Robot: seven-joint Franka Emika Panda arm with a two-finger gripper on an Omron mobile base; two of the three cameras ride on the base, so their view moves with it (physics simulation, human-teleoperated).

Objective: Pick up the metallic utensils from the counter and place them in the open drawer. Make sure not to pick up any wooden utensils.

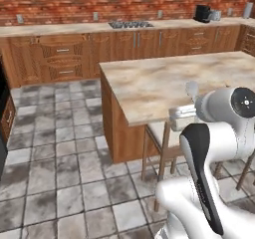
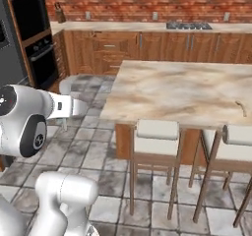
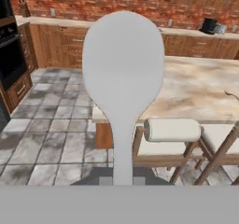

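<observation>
Gripping smooth pale grey round-bowled spoon

A kitchen: brick wall, wood cabinets, hob, oven, marbled island with stools.

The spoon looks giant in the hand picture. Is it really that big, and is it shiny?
In the hand view the spoon sits right against the camera, so it looks huge; it is flat pale grey, with no glare. In the left base view the same spoon is small. The island counter is evenly lit in the right base view.
</observation>
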